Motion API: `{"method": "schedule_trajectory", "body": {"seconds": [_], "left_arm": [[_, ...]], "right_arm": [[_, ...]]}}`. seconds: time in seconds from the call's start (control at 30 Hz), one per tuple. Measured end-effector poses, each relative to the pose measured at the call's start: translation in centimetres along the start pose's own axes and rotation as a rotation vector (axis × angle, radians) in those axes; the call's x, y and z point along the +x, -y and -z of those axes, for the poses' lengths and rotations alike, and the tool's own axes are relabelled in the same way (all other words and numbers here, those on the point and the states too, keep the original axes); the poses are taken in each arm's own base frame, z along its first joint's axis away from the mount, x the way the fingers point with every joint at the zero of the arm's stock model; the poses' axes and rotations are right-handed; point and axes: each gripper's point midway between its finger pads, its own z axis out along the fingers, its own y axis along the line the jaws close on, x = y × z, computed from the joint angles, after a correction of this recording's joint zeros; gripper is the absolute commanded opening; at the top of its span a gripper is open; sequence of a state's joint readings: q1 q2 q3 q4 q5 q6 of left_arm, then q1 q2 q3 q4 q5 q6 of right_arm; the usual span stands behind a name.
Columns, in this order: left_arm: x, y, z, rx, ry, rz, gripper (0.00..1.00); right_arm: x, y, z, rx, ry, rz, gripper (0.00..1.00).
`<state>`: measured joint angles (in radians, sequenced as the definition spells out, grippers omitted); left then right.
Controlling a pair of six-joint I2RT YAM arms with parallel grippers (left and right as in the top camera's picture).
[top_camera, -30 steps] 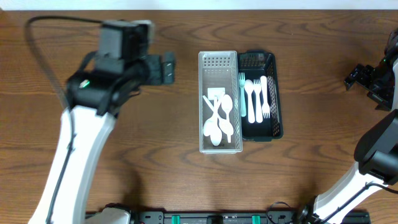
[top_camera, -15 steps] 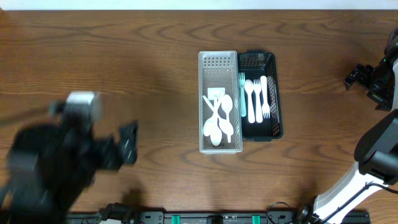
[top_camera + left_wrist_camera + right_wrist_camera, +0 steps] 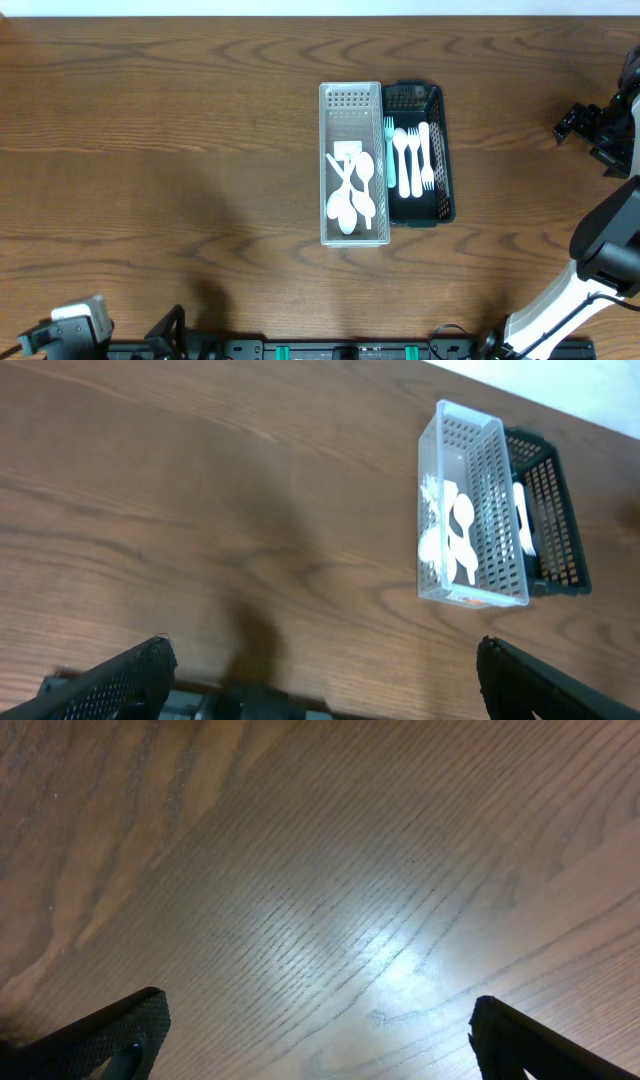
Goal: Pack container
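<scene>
A clear perforated container [image 3: 350, 92] stands mid-table with several white spoons [image 3: 352, 190] in it. Touching its right side is a black mesh container [image 3: 447, 150] holding white forks [image 3: 412, 158] and one teal fork [image 3: 389, 155]. My left gripper [image 3: 322, 682] is open and empty at the table's front-left edge, far from the clear container [image 3: 470, 575] and the black container [image 3: 550, 530]. Only part of the left arm [image 3: 78, 328] shows from overhead. My right gripper [image 3: 572, 124] hangs at the far right; its wrist view shows the right gripper [image 3: 320, 1040] open over bare wood.
The wooden table top [image 3: 180, 150] spreads to the left of the containers. A black rail with green clips [image 3: 340, 350] runs along the front edge. The right arm's white link [image 3: 560, 300] rises at the front right.
My left arm has swung from behind and left of the containers down to the table's front-left corner, mostly leaving the overhead view. The right arm and both containers have not moved.
</scene>
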<state>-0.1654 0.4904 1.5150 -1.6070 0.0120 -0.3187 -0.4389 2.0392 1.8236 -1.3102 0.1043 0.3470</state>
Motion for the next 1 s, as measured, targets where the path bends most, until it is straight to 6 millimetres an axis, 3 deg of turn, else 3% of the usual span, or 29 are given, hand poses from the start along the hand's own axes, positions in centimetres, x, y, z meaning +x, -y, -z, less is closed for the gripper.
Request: {"method": "schedule_trajectory", "body": {"seconds": [0.23, 0.43, 0.57, 0.67, 0.8, 1.0], "left_arm": [[-0.2, 0.0, -0.1, 0.002, 0.011, -0.019, 0.98], [-2.7, 1.0, -1.9, 0.019, 0.092, -0.196, 0.98], [-3.9, 1.5, -4.6, 0.014, 0.126, -0.315, 0.98], [-4.6, 1.5, -7.7, -0.013, 0.154, -0.366, 0.98], [-4.7, 0.6, -11.6, -0.052, 0.233, -0.399, 0.98], [-5.0, -0.5, -15.5, -0.083, 0.425, -0.421, 0.98]], "right_arm": [[0.0, 0.0, 0.0, 0.0, 0.0, 0.0, 0.98], [0.0, 0.0, 0.0, 0.0, 0.0, 0.0, 0.99], [0.0, 0.0, 0.0, 0.0, 0.0, 0.0, 0.99], [0.0, 0.0, 0.0, 0.001, 0.001, 0.0, 0.99], [0.0, 0.0, 0.0, 0.0, 0.0, 0.0, 0.99], [0.0, 0.0, 0.0, 0.0, 0.0, 0.0, 0.99]]}}
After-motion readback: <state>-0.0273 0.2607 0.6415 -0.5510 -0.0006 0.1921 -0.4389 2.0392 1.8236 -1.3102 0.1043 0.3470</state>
